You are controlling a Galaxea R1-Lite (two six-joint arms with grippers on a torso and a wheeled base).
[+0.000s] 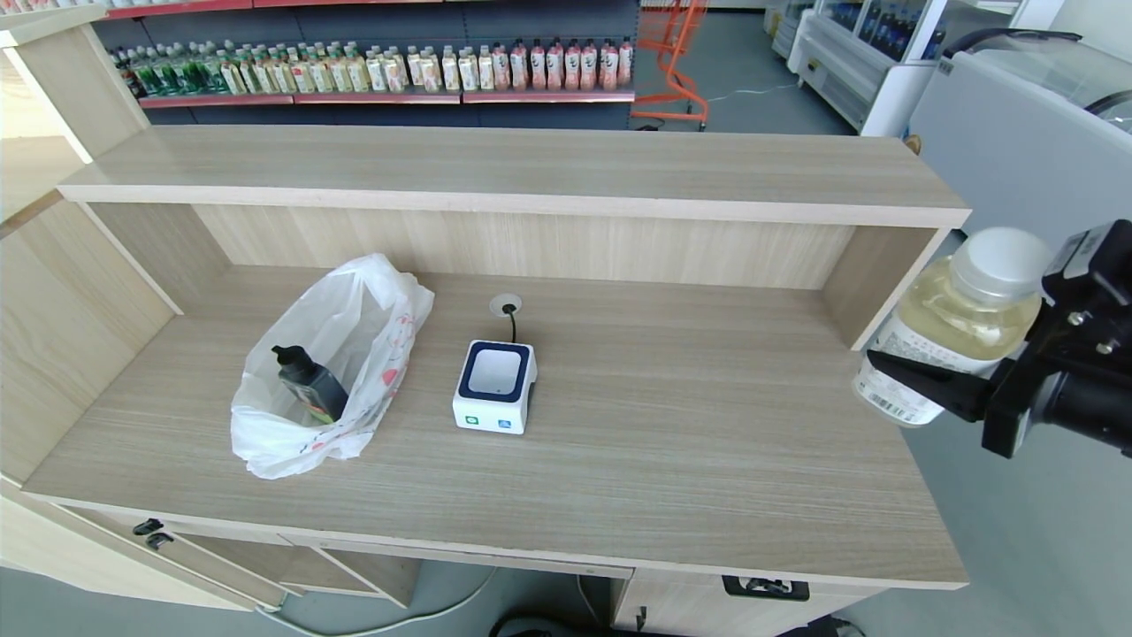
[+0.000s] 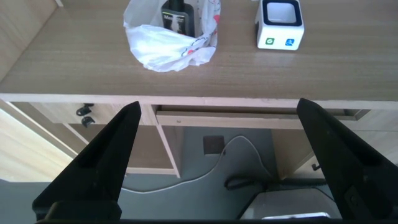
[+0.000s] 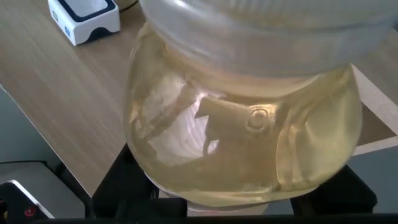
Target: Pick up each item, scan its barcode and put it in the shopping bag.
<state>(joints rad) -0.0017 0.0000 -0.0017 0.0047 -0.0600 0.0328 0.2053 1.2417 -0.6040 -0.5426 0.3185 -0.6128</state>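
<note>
Right tool is clenched on a bottle of pale yellow drink, far to the right of the scanner and past the table edge. Left tool is released, fingers wide apart, low in front of the table.

I count 1 table, 1 white shopping bag just left of the scanner, 1 scanner with its window facing up, and 2 bottles. The dark bottle sits inside the bag.

The held bottle leans, with its cap up and label end down. The scanner is to its left, so the bottle likely goes that way with its barcode turned down. The right arm is nearer.
</note>
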